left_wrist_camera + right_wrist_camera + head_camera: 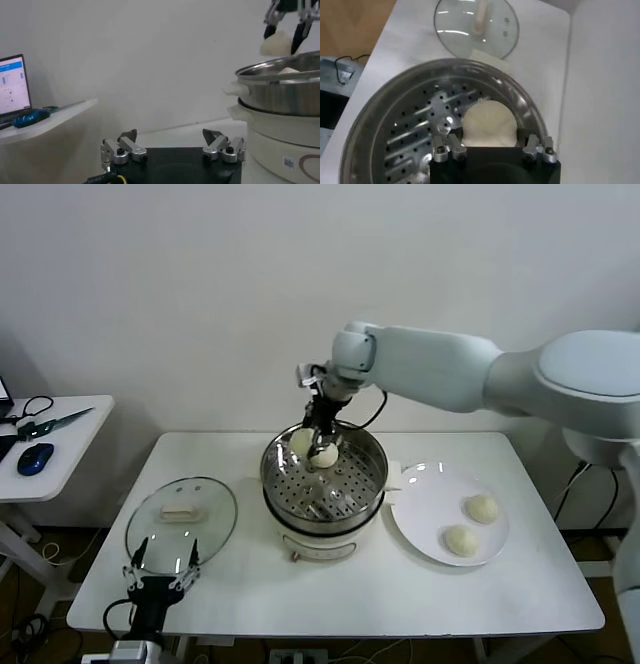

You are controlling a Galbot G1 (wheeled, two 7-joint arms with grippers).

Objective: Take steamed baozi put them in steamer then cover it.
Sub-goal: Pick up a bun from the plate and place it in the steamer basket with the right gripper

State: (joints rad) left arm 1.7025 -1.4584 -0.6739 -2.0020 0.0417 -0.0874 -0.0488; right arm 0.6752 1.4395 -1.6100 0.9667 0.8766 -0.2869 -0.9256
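Observation:
The steamer stands mid-table on its white base. My right gripper hangs over its back part, shut on a cream baozi held just above the rim. In the right wrist view the baozi sits between the fingers of that gripper, above the perforated bottom. A second baozi lies inside the steamer. Two more baozi lie on the white plate. The glass cover lies flat at the left. My left gripper is open and empty, near the cover's front edge.
A side table at the far left holds a blue mouse and scissors; a laptop shows in the left wrist view. The steamer stands to one side of my left gripper there.

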